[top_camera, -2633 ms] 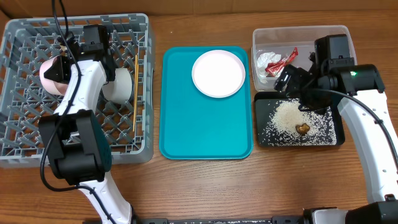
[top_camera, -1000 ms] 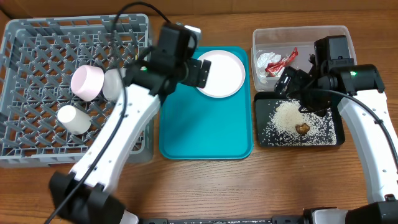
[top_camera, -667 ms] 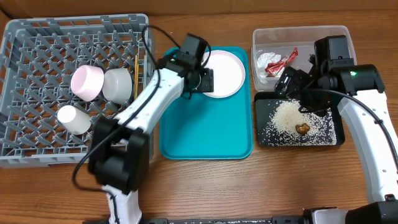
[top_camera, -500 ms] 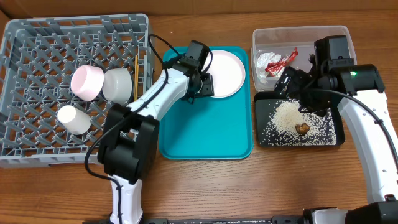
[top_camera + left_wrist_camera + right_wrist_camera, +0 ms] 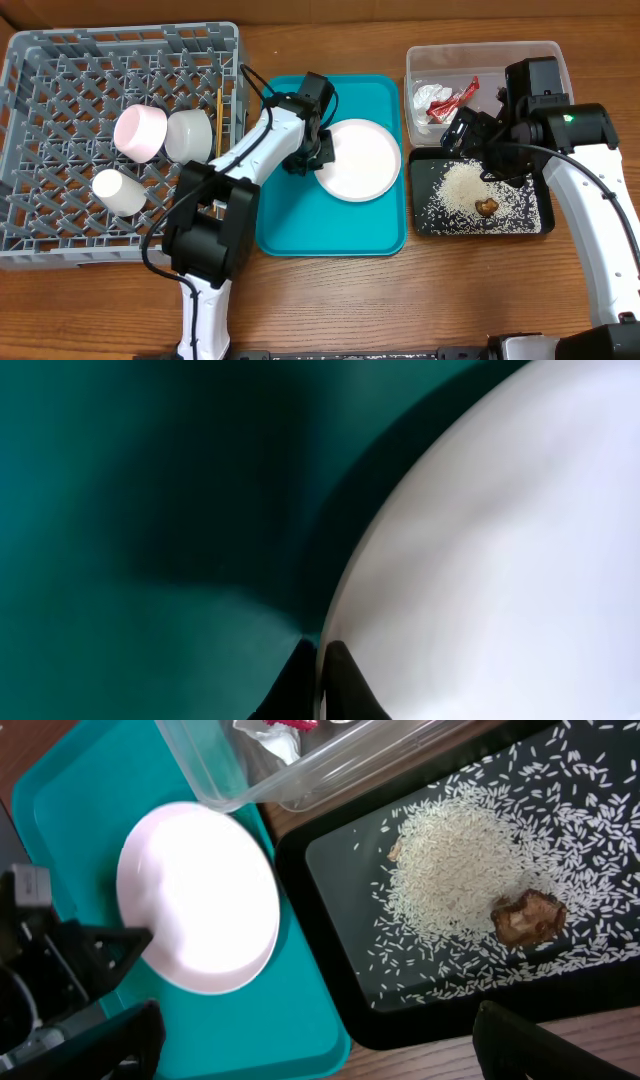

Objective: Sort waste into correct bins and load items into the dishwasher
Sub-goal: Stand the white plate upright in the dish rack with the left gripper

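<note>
Overhead: pale pink round plate sits on the teal tray, mid-length, close to its right edge. Left gripper is clamped on the plate's left rim. Right gripper has its jaws spread wide with nothing in them, over the seam between the clear tub and the black tray. The grey dish rack at the table's left already has the pink dish, bowl, cup and chopsticks.

Left wrist: two dark fingertips pinch the thin plate edge over teal. The plate face is smooth, glossy and plain, no pattern.

Right wrist: the plate is a shallow disc with a low raised rim. Rice and the brown chunk lie in the black tray.

Judgement: the plate looks stiff, slick and likely breakable. The rim is the only hold, and a one-sided pinch may let it pivot or slip. Lift it slowly and stand it between rack pegs.
</note>
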Controlling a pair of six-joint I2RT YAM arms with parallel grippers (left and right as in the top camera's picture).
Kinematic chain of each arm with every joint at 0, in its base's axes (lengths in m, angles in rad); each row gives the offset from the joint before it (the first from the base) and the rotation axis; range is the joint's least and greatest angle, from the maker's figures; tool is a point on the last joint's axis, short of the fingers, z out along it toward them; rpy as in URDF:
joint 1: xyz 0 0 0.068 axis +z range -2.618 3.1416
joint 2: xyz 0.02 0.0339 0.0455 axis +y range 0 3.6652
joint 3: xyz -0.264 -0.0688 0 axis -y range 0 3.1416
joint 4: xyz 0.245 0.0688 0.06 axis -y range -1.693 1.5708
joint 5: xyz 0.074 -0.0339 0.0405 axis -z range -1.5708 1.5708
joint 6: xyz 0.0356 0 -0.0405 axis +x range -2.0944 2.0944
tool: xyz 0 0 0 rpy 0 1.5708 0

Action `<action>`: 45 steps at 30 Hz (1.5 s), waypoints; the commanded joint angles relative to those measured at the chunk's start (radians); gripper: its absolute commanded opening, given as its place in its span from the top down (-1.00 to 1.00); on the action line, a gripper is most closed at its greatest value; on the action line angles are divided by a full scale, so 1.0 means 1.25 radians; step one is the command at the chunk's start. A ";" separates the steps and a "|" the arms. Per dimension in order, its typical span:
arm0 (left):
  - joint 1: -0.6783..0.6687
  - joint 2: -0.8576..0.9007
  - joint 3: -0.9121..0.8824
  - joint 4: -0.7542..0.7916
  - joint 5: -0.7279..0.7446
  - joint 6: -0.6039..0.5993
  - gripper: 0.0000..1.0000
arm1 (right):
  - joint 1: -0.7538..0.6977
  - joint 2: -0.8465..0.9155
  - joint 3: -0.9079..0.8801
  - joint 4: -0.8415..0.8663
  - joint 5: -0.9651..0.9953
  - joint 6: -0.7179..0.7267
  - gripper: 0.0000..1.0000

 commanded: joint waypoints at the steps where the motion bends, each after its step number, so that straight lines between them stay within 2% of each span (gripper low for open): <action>1: 0.033 -0.085 0.046 -0.065 -0.092 0.019 0.92 | 0.002 -0.005 0.006 -0.002 -0.002 0.003 -1.00; 5: 0.072 -0.204 0.106 -0.175 -0.258 0.027 0.92 | 0.002 -0.005 0.006 -0.016 -0.001 0.003 -1.00; 6: 0.089 -0.270 0.131 -0.203 -0.341 0.054 0.92 | 0.002 -0.005 0.006 -0.018 -0.001 0.003 -1.00; 9: 0.109 -0.369 0.142 -0.210 -0.503 0.131 0.92 | 0.002 -0.005 0.006 -0.018 -0.001 0.003 -1.00; 13: 0.129 -0.481 0.142 -0.206 -0.788 0.239 0.92 | 0.002 -0.005 0.006 -0.011 -0.001 0.003 -1.00; 16: 0.161 -0.522 0.142 -0.185 -0.926 0.335 0.92 | 0.002 -0.005 0.006 -0.003 -0.001 0.003 -1.00; 20: 0.231 -0.525 0.139 -0.156 -0.945 0.452 0.92 | 0.002 -0.005 0.006 0.006 -0.001 0.003 -1.00; 24: 0.325 -0.500 0.137 -0.105 -0.997 0.469 0.91 | 0.002 -0.005 0.006 0.009 -0.001 0.003 -1.00; 27: 0.373 -0.476 0.137 -0.078 -0.993 0.480 0.92 | 0.002 -0.005 0.006 0.009 -0.001 0.003 -1.00; 33: 0.420 -0.396 0.136 -0.059 -0.974 0.484 0.92 | 0.002 -0.005 0.006 0.025 -0.001 0.003 -1.00; 35: 0.431 -0.361 0.136 -0.025 -0.978 0.516 0.92 | 0.002 -0.005 0.006 0.027 -0.001 0.003 -1.00; 42: 0.472 -0.225 0.136 0.238 -1.050 0.820 0.92 | 0.002 -0.005 0.006 0.028 -0.001 0.003 -1.00; 45: 0.481 -0.184 0.136 0.278 -1.064 0.865 0.92 | 0.002 -0.005 0.006 0.036 -0.001 0.003 -1.00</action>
